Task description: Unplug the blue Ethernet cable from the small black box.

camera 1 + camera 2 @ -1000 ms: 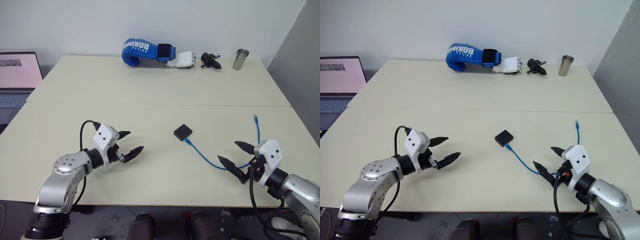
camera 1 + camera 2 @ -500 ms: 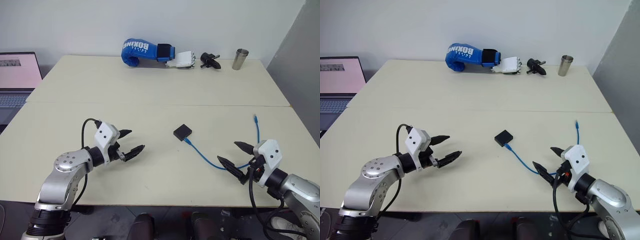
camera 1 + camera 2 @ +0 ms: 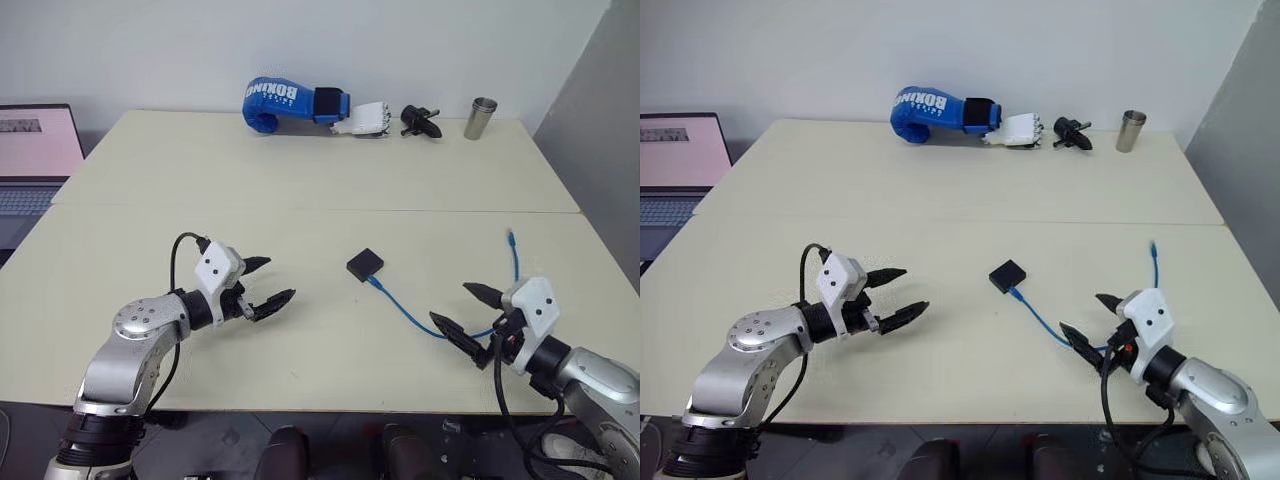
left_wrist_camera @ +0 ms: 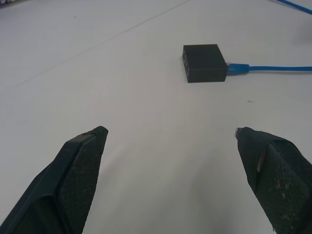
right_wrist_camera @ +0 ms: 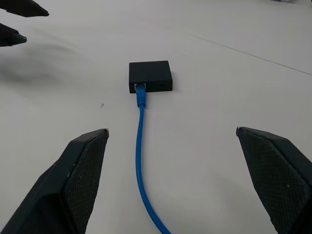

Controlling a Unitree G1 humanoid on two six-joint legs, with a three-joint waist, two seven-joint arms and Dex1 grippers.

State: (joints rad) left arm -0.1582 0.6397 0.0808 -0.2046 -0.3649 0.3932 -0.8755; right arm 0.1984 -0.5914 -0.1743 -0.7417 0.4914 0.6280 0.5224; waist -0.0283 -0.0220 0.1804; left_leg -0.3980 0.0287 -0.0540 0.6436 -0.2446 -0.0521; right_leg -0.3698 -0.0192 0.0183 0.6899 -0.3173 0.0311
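Observation:
The small black box (image 3: pixel 365 264) lies flat near the middle of the cream table. The blue Ethernet cable (image 3: pixel 408 314) is plugged into its near right side, curves toward my right gripper and runs on to a loose end (image 3: pixel 512 238) at the right. In the right wrist view the blue plug (image 5: pixel 140 95) sits in the box's port (image 5: pixel 150 76). My left gripper (image 3: pixel 268 281) hovers open left of the box, pointing at it. My right gripper (image 3: pixel 468 311) stands open over the cable's bend, right of the box.
Along the far edge lie a blue boxing glove (image 3: pixel 283 103), a white robot hand (image 3: pixel 364 119), a black spiky gadget (image 3: pixel 420 122) and a metal cup (image 3: pixel 480 118). A laptop (image 3: pixel 35 150) sits beyond the table's left side. A seam (image 3: pixel 300 208) crosses the tabletop.
My left gripper has edged slightly right toward the box. My right gripper has shifted slightly left along the cable. Box and cable lie as before.

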